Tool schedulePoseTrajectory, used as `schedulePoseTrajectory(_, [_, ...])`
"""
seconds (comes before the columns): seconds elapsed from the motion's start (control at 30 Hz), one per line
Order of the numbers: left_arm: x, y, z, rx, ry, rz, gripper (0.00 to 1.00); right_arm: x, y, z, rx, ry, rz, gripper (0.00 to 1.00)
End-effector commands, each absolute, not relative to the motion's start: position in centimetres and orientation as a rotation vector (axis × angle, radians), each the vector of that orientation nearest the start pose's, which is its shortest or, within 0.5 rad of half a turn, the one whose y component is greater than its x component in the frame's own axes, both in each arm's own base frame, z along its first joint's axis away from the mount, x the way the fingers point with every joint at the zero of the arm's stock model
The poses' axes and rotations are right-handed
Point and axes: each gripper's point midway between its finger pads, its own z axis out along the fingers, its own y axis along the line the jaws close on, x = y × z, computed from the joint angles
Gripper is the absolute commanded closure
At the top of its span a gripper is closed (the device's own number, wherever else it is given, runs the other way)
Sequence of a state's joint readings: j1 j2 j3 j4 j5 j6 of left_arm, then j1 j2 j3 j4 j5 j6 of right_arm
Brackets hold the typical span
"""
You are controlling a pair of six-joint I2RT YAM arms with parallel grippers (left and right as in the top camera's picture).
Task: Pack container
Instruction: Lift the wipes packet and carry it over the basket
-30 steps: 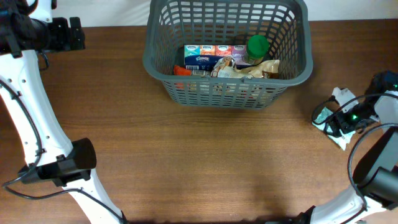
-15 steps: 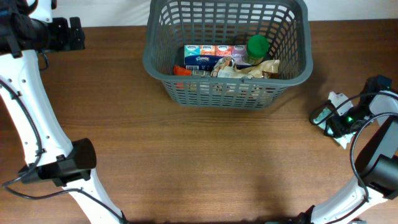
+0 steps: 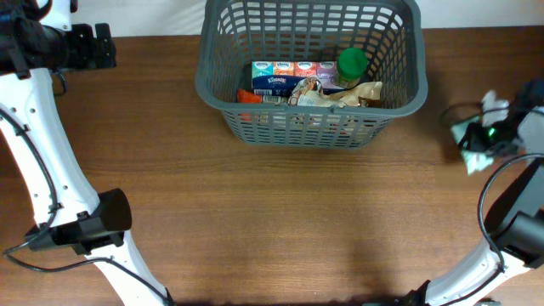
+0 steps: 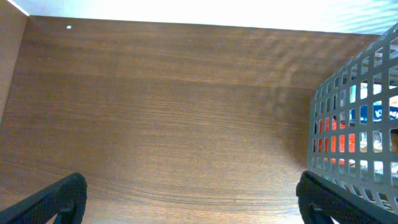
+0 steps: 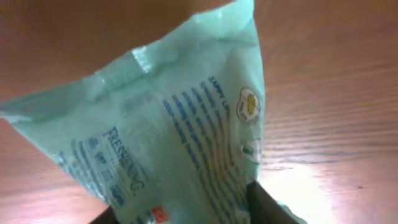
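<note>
Far to the left, the left gripper hangs near the back edge of the table, its fingers spread wide with only bare wood between them. A strip of tabletop separates it from the container, which stands at the back centre. Inside, toward its near wall, lie tissue packs, a crinkled packet and a green-lidded jar. A broad stretch of wood spreads in front of the container. Further right, close to the table's right edge and well apart from the container, the right gripper is closed on a pale green packet, which fills the wrist view with one dark finger showing beneath it.
</note>
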State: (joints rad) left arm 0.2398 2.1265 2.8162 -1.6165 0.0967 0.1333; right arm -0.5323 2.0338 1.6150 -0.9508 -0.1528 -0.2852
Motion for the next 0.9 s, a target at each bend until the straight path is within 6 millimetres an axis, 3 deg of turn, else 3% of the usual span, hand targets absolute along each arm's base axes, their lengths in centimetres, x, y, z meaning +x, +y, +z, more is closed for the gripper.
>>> schedulePoseTrajectory(0.0, [44.9, 9.5, 33.9, -0.112, 2.500, 0.032, 0.01, 41.6, -19.4, 12.1, 0.622, 2.714, 0.225, 0.69])
schedulePoseTrajectory(0.07, [44.9, 9.5, 33.9, -0.112, 2.500, 0.032, 0.01, 42.4, -18.3, 15.3, 0.675, 2.659, 0.336, 0.71])
schedulePoseTrajectory(0.1, [44.9, 9.5, 33.9, -0.111, 2.500, 0.032, 0.01, 43.0, -17.1, 18.0, 0.643, 2.619, 0.425, 0.75])
schedulePoseTrajectory(0.2, [44.9, 9.5, 33.9, -0.112, 2.500, 0.032, 0.01, 43.9, -14.6, 23.1, 0.549, 2.541, 0.546, 0.82])
schedulePoseTrajectory(0.33, [44.9, 9.5, 33.9, -0.112, 2.500, 0.032, 0.01, 44.1, -11.3, 29.4, 0.396, 2.474, 0.525, 0.87])
schedulePoseTrajectory(0.43, [44.9, 9.5, 33.9, -0.112, 2.500, 0.032, 0.01, 44.1, -7.5, 34.3, 0.234, 2.395, 0.500, 0.87])
schedulePoseTrajectory(0.57, [44.9, 9.5, 33.9, -0.112, 2.500, 0.032, 0.01, 43.8, -0.9, 40.5, -0.052, 2.253, 0.478, 0.87])
schedulePoseTrajectory(0.67, [44.9, 9.5, 33.9, -0.111, 2.500, 0.032, 0.01, 43.3, 4.7, 42.9, -0.287, 2.168, 0.479, 0.87])
schedulePoseTrajectory(0.73, [44.9, 9.5, 33.9, -0.112, 2.500, 0.032, 0.01, 43.3, 8.1, 43.1, -0.420, 2.135, 0.466, 0.87])
schedulePoseTrajectory(0.87, [44.9, 9.5, 33.9, -0.112, 2.500, 0.032, 0.01, 44.6, 12.6, 40.5, -0.553, 2.168, 0.352, 0.87])
